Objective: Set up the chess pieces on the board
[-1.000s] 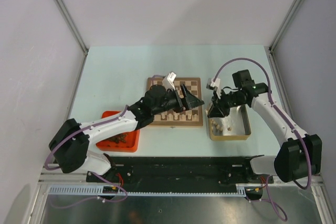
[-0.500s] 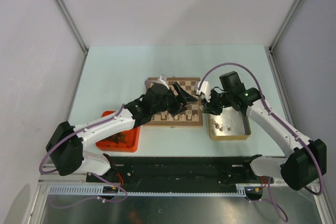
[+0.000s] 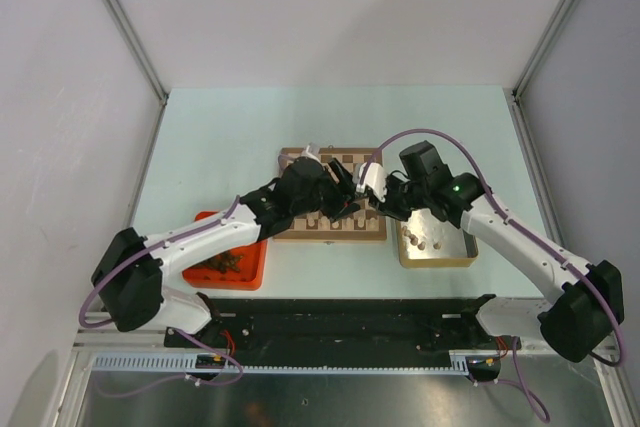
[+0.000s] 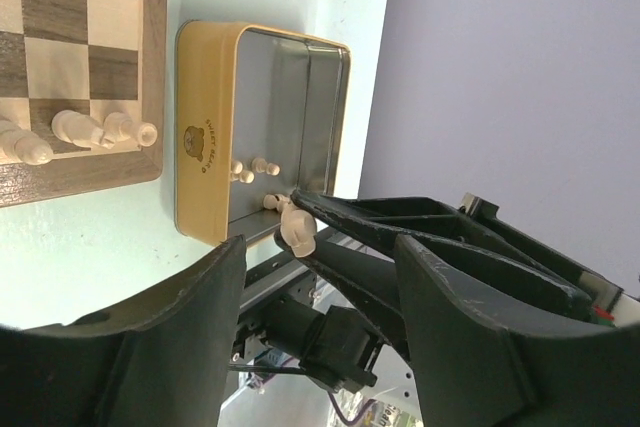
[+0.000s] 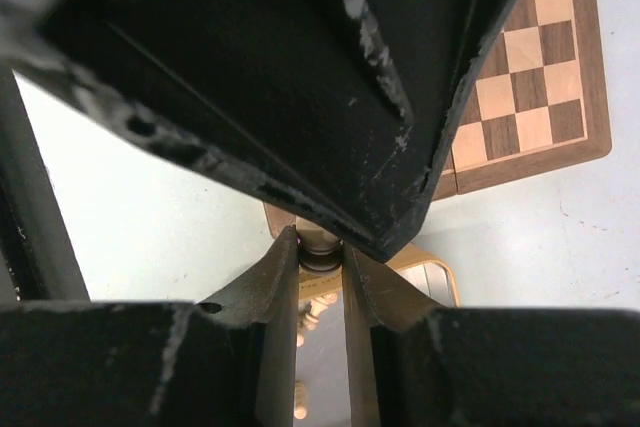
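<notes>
Since a second ago, the right gripper [image 3: 376, 207] has shifted a little to the left at the right edge of the board [image 4: 152, 57], and the left gripper [image 3: 350, 202] has drawn back a little to meet it there. We now see the two grippers tip to tip, above the seam between board and tin.

We see the right gripper's fingers [image 5: 275, 282] pinched narrowly on a pale chessman [image 4: 297, 225], which they hold by its sides at their very tips, up in the air over the board's right edge. The left gripper's fingers [image 4: 470, 317] stand well apart, one on each side of the right gripper's tips. The chessman sits in the gap between them. They seem not to touch it, though the wrist views are too crowded for us to be sure.

On the board, a few pale pieces [image 4: 90, 129] stand in the squares along the near edge. More loose pale pieces [image 4: 250, 169] lie inside the tin. The board lies flat on the pale green table [image 3: 220, 137]. At its left, beside the left arm, the red tray [image 3: 255, 272] holds a small heap of dark pieces [image 3: 225, 264].
</notes>
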Motion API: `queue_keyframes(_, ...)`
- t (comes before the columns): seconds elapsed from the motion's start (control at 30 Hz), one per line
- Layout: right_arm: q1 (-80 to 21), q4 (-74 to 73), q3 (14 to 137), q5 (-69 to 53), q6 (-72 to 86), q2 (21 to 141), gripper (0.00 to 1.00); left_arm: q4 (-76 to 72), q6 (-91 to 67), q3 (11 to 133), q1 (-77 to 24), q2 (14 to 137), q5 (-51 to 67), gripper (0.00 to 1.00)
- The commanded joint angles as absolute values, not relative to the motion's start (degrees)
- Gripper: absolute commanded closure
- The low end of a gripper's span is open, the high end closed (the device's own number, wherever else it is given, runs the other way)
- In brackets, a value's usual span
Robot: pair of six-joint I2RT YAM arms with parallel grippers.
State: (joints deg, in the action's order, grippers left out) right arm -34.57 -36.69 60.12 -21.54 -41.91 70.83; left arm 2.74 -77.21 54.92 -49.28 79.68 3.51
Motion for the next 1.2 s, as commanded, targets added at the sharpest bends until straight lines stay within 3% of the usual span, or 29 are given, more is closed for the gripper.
queue_keyframes(0.0,-35.42,-34.01,60.47,-19.42,-41.57,70.4,0.88,2.73,-78.57,57.66,-49.57,80.59,4.13,0.36)
queue_keyframes(0.53,-36.21,-33.31,60.38,-19.78,-40.87,70.49,0.88,2.46,-79.36,58.89,-50.01,84.11,5.01,0.53)
queue_keyframes(0.9,-36.56,-32.96,60.38,-19.51,-40.52,70.4,0.88,2.2,-79.28,59.24,-50.01,85.17,5.97,0.76)
queue_keyframes(1.03,-36.56,-33.22,60.38,-19.69,-40.52,70.57,0.88,1.67,-78.93,59.33,-50.01,85.43,6.85,0.92)
queue_keyframes(1.1,-36.48,-33.4,60.47,-19.78,-40.61,70.57,0.86,1.5,-78.4,59.24,-50.01,85.17,6.94,0.97)
queue_keyframes(1.17,-36.48,-33.75,60.29,-19.95,-40.78,70.49,0.76,1.23,-77.79,58.8,-50.01,84.64,6.68,0.99)
